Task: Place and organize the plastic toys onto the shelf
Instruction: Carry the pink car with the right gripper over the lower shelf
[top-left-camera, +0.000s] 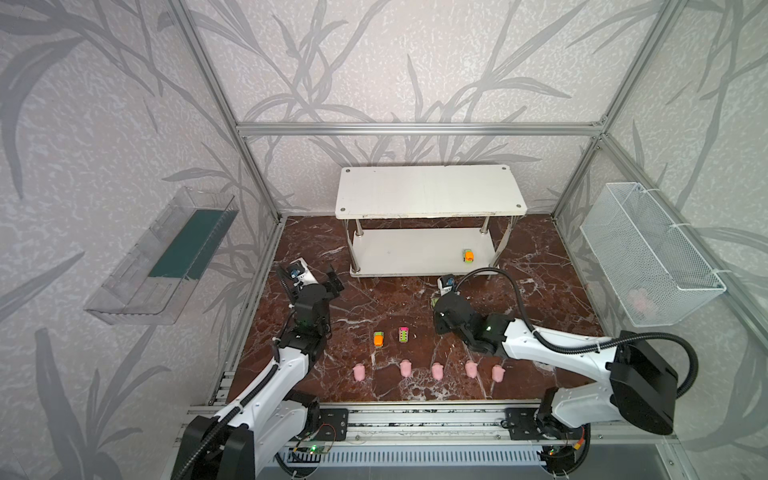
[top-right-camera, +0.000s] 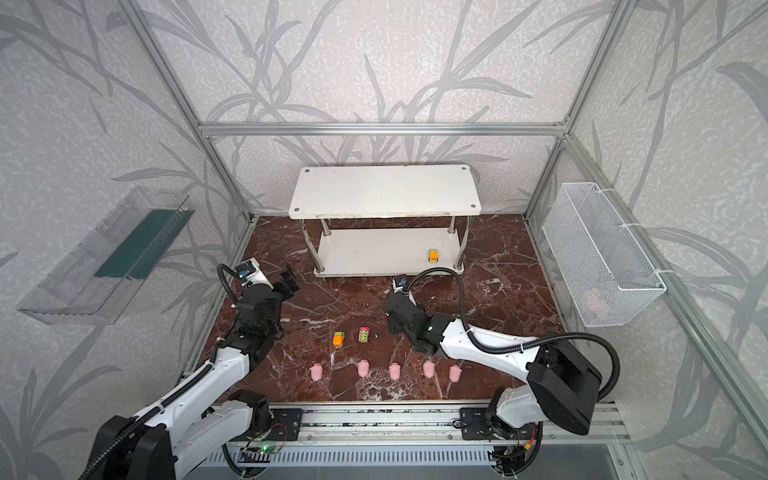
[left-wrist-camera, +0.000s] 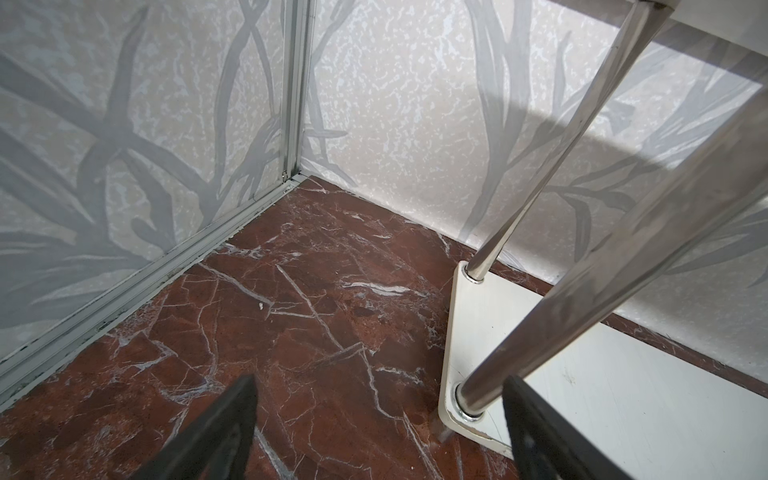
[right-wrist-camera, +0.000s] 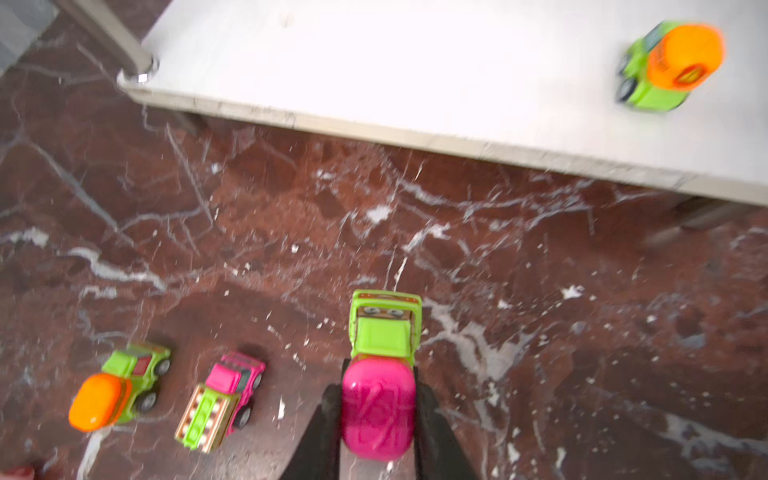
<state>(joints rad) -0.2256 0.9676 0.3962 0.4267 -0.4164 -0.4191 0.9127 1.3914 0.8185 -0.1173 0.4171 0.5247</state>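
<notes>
The pink-and-green toy car (right-wrist-camera: 384, 332) is clamped in the right gripper (right-wrist-camera: 378, 399), its nose aimed at the shelf (top-left-camera: 407, 253), seen just above it at frame centre in a top view.

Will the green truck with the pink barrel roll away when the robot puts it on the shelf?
Probably not far. The green truck likely has wheels like the orange-barrel truck, which sits parked on the flat shelf. Its smooth round barrel could slip in the right gripper.
</notes>
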